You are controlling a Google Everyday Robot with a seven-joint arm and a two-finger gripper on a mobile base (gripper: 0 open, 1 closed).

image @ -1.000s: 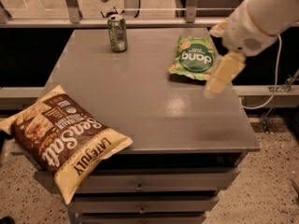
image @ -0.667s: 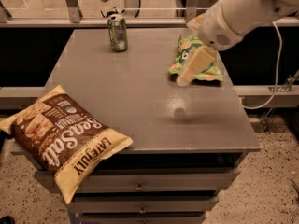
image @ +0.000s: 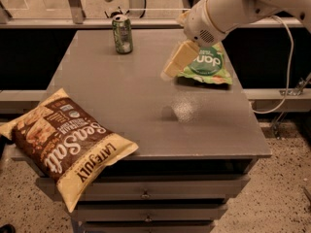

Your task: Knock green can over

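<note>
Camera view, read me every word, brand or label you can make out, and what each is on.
"Sea Salt": brown and cream crinkled chip bag, front left of the grey table.
"LATE JULY": same bag, cream edge band.
"dang", upside down: flat green snack bag.
Label of the small green metal can: too blurred to read.
The gripper, above the table beside the green bag: no text.

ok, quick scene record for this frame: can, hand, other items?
green can: upright, back left of the table
hand: above the table, right of the can, apart from it, by the green snack bag
chip bag: front left corner, overhanging the edge
task: can not yet knocked over
</note>
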